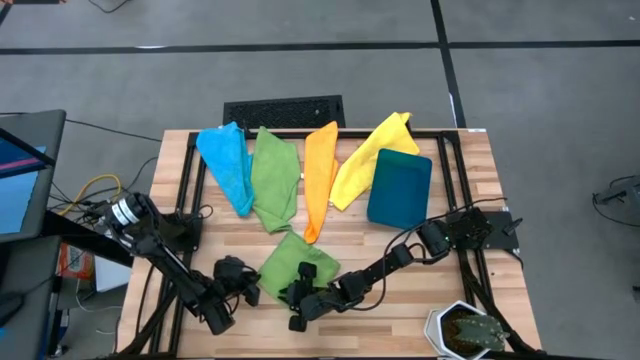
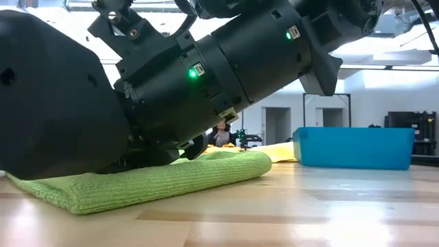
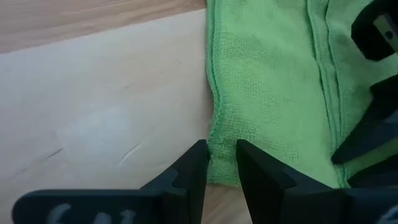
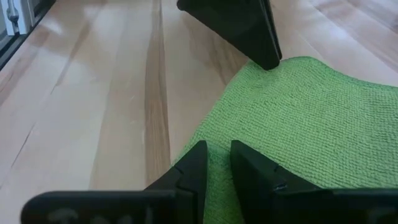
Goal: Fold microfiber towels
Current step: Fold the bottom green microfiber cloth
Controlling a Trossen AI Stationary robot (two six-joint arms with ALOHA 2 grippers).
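A folded green towel (image 1: 297, 260) lies flat on the wooden table near its front edge, also seen in the low view (image 2: 158, 182). My left gripper (image 1: 252, 291) is at the towel's left near corner and is closing on it (image 3: 221, 168). My right gripper (image 1: 299, 300) is at the towel's near edge, shut on it (image 4: 216, 171). Across the back of the table lie a light blue towel (image 1: 226, 162), a second green towel (image 1: 275, 178), an orange towel (image 1: 320, 175) and a yellow towel (image 1: 368, 155). My left gripper, still closing, has the green towel's corner (image 3: 221, 149) between its two fingers, slanting down from the table's left. How many layers it has, I cannot tell. The towel lies slack on the table. My right gripper pinches the towel's near edge (image 4: 219, 146) between its two fingers, slanting down from the table's right near side. The cloth beyond the fingers rests flat on the table, slack.
A dark teal bin (image 1: 399, 187) stands at the back right beside the yellow towel. A potted plant (image 1: 466, 330) sits at the near right corner. Bare wood (image 1: 390, 310) lies to the right of the folded towel.
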